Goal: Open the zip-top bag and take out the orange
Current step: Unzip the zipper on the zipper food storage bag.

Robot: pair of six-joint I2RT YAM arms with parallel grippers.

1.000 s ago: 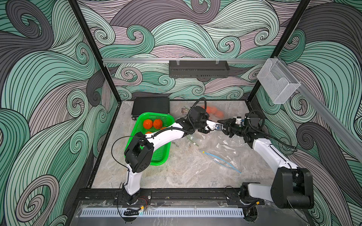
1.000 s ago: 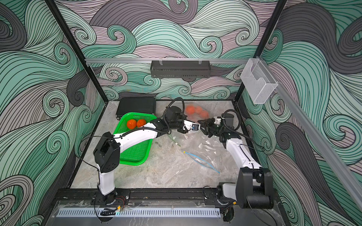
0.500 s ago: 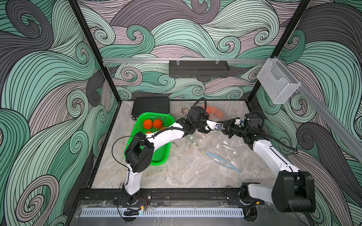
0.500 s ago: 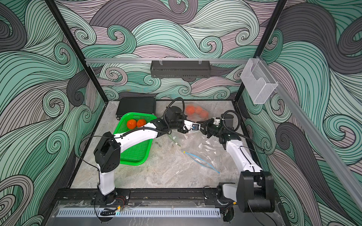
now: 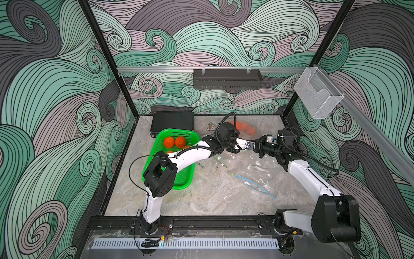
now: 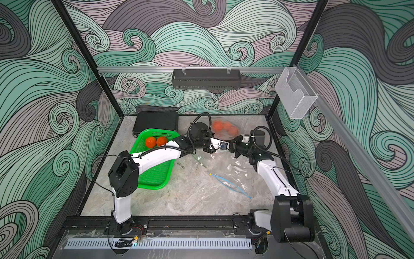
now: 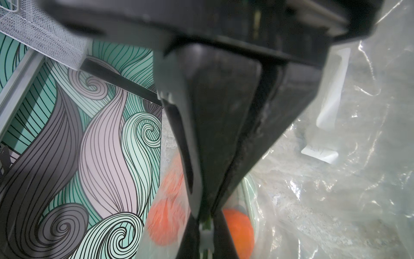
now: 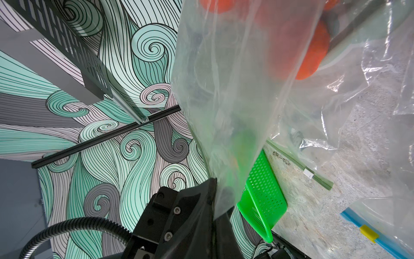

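Observation:
The clear zip-top bag [image 5: 247,134] [image 8: 224,89] with oranges [image 6: 217,127] inside stands at the back middle of the table in both top views. My left gripper [image 5: 245,146] [image 7: 207,224] is shut on its green zip strip, with the white slider right at the fingertips. An orange [image 7: 238,231] shows through the film on each side of the jaws. My right gripper [image 5: 257,146] [image 8: 220,208] faces the left one, tip to tip, and is shut on the bag's film. The film stretches from it up to the oranges [image 8: 311,51].
A green basket [image 5: 183,181] at left holds loose oranges [image 5: 169,141], and my left arm crosses above it. A black box [image 5: 172,121] sits behind it. Empty bags lie on the table: one with a blue zip [image 5: 253,183], one with a green zip [image 8: 309,173].
My right gripper's jaws have closed onto the bag's film beside the left gripper. The left gripper has kept its hold on the zip strip and stayed in place.

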